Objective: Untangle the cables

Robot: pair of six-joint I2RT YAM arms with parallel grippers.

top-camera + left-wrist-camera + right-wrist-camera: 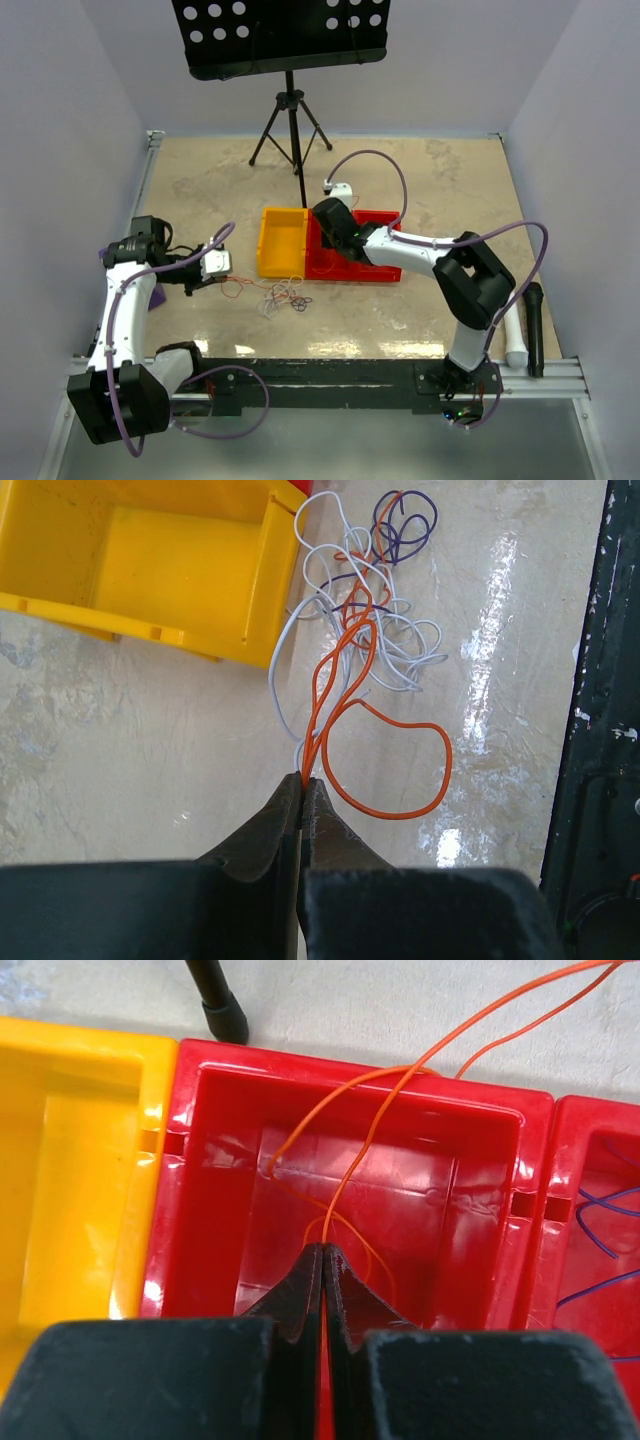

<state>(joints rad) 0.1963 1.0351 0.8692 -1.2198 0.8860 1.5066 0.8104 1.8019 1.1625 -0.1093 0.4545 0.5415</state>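
Two shut grippers, each pinching orange cables [345, 670] at fingertips.

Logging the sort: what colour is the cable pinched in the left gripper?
Orange cable, in the left gripper; left wrist view shows it best.

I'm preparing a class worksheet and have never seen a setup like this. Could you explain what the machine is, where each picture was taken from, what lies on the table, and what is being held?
These are two robot arms bolted at the near edge of a table, each ending in a two-finger pincer. The wide picture looks down from above and behind them; the other two come from cameras on each wrist.

On the table lie a yellow bin, red bins beside it, and a tangle of thin cables in orange, white and purple. A tripod stand stands at the back.

The left pincer is shut on an orange cable leading out of the tangle. The right pincer is shut on another orange wire over a red bin. The neighbouring red bin holds purple wire.
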